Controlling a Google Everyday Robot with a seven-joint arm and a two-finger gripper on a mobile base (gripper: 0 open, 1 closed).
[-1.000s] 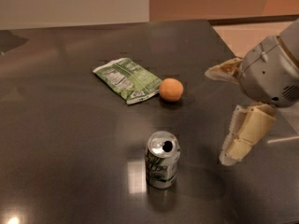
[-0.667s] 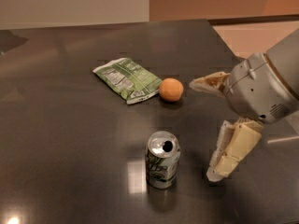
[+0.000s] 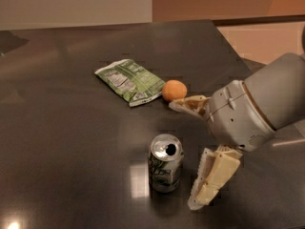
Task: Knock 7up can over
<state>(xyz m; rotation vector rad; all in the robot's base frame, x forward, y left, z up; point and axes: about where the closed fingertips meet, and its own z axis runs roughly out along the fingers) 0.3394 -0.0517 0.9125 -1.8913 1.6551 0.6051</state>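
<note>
The 7up can (image 3: 165,163) stands upright on the dark table (image 3: 62,128), silver top with an open tab hole, green-and-white side. My gripper (image 3: 183,154) comes in from the right, open, with one cream finger (image 3: 189,104) pointing left behind the can and the other cream finger (image 3: 212,178) low beside the can's right side, a small gap apart from it. The can stands just left of the space between the two fingers.
A flat green snack bag (image 3: 130,80) lies further back on the table. A small orange (image 3: 174,90) sits just right of it, close to the upper finger. The table's right edge runs along the far right, with light floor beyond.
My gripper has moved left and down toward the can, the lower finger now close to its right side. The can, bag and orange have not moved.
</note>
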